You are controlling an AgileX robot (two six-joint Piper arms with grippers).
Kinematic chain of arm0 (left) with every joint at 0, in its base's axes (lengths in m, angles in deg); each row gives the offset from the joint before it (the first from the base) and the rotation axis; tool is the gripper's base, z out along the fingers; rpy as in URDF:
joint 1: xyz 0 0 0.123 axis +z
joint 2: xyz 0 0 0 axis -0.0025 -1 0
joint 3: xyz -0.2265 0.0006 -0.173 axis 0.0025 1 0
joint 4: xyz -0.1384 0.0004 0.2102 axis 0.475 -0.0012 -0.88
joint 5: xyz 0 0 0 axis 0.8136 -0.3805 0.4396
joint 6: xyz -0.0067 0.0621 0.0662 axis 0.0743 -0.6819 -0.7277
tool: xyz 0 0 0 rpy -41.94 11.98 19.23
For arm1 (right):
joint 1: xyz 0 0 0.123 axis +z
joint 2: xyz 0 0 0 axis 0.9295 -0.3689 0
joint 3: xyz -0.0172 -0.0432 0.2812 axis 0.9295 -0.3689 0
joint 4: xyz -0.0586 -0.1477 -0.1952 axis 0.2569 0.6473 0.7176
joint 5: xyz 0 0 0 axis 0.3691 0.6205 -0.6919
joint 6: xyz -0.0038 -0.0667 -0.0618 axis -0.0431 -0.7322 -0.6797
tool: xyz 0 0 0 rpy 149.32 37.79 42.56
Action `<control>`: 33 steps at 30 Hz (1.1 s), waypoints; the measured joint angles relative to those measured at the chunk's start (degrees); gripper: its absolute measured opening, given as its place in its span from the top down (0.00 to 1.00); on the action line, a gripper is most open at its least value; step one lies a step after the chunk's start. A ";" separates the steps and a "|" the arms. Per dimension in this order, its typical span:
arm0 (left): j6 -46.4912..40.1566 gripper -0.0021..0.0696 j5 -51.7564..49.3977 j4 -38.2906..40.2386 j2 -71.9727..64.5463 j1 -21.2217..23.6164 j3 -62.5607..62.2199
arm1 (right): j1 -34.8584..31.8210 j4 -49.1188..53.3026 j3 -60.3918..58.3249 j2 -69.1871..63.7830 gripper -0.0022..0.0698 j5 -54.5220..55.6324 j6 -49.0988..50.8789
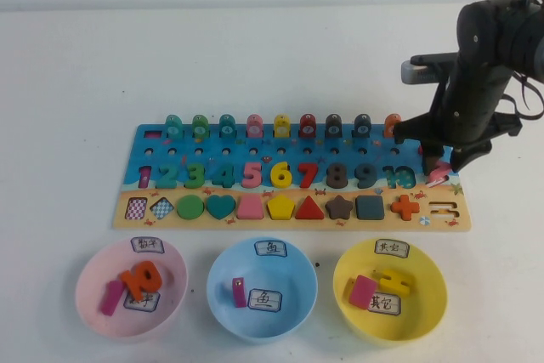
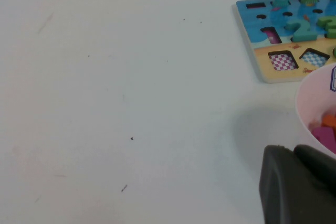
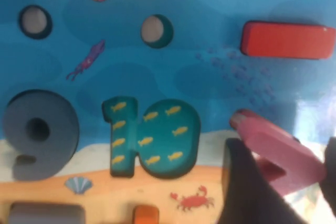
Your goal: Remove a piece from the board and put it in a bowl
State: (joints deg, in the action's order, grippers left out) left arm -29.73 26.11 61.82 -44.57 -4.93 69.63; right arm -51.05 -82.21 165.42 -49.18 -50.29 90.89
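White surface (image 1: 76,82) is spread beneath the board (image 1: 153,146), with a pink bowl (image 1: 93,312), a blue bowl (image 1: 293,312) and the yellow bowl (image 1: 425,312) lined up along its near edge. At the board's right end the right arm is bent steeply downward, and the right gripper (image 1: 442,167) is lowered so that its dark fingers (image 3: 247,182) are closed on either side of the pink chevron piece (image 3: 281,153), which is tilted beside the teal number ten (image 3: 152,137) and below the red bar (image 3: 287,39). Beside the pink bowl, the left gripper (image 2: 296,187) is seen only as a dark edge low over the surface, and its fingers are closed.
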 joint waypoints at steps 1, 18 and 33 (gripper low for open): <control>0.00 0.97 0.00 0.00 0.00 0.00 0.00 | 0.00 0.00 0.00 0.42 0.60 -0.24 0.00; 0.00 0.97 0.00 0.00 0.00 0.00 0.00 | 6.35 -0.39 -26.07 29.02 0.60 12.33 0.00; 0.00 0.97 0.00 0.00 0.00 0.00 0.00 | 16.63 -5.64 -36.44 38.86 0.60 10.83 0.00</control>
State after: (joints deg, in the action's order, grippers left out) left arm -29.73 26.11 61.82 -44.57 -4.93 69.63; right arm -34.42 -87.85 128.99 -10.32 -39.46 90.89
